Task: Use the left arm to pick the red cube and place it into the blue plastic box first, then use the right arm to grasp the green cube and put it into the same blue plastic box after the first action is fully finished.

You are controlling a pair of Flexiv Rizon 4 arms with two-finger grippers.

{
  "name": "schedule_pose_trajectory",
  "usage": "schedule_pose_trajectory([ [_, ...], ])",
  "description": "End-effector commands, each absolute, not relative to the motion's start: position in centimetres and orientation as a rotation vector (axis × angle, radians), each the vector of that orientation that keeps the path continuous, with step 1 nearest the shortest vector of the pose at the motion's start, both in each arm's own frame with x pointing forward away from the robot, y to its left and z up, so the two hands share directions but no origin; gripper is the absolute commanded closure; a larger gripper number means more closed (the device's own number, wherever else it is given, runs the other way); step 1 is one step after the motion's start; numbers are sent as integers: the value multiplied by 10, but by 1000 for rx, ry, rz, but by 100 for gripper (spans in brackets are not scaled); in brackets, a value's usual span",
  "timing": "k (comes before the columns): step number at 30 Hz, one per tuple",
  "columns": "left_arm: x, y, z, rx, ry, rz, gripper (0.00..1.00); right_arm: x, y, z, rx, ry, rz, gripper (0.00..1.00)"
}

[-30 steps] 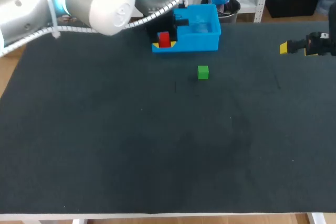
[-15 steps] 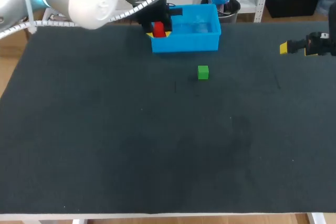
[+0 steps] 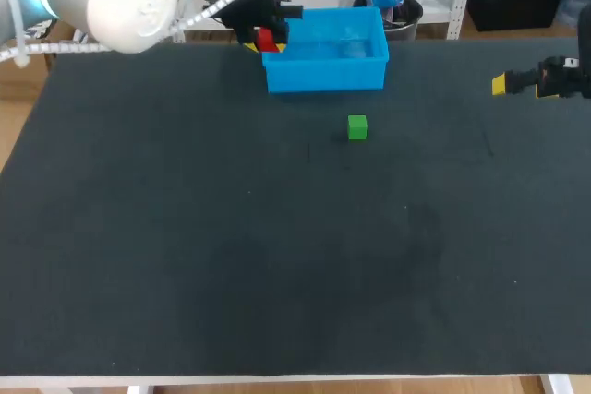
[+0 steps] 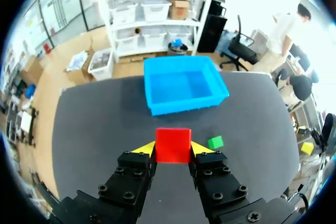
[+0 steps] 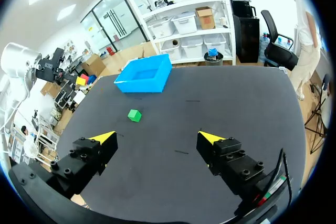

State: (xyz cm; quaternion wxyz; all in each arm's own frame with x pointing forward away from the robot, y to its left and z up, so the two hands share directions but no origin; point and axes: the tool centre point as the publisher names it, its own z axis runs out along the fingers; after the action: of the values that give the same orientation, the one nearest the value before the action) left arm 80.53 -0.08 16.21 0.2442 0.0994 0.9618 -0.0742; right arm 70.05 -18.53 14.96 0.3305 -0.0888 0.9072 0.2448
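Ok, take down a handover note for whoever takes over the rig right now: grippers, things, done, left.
Left gripper: shut on the red cube, beside the left end of the blue box, not in it.
Right gripper: open, empty, at the right side of the table.
Green cube: on the table in front of the box, apart from it.
Done: red cube picked up.
Left: release it into the box, then the right gripper takes the green cube there.

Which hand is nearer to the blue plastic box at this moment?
Left. The left hand, shut on the red cube, is at the blue plastic box's left end. The right hand is open, far off near the table's right edge.
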Motion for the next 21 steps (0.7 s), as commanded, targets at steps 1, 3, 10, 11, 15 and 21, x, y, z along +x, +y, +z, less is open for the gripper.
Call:
schedule_pose_trajectory([
  [1,803,10,168,355,2592,-283,100,701,-185,149,-233,2372,640,0],
  [3,805,11,172,386,2572,-267,100,701,-185,149,-233,2372,640,0],
  [10,810,16,182,526,2479,-312,100,701,-185,149,-233,2372,640,0],
  [11,811,17,182,539,2468,-306,100,701,-185,149,-233,2372,640,0],
  [15,811,20,185,625,2387,-352,100,701,-185,149,-233,2372,640,0],
  [21,811,22,189,693,2289,-401,100,701,-185,149,-233,2372,640,0],
])
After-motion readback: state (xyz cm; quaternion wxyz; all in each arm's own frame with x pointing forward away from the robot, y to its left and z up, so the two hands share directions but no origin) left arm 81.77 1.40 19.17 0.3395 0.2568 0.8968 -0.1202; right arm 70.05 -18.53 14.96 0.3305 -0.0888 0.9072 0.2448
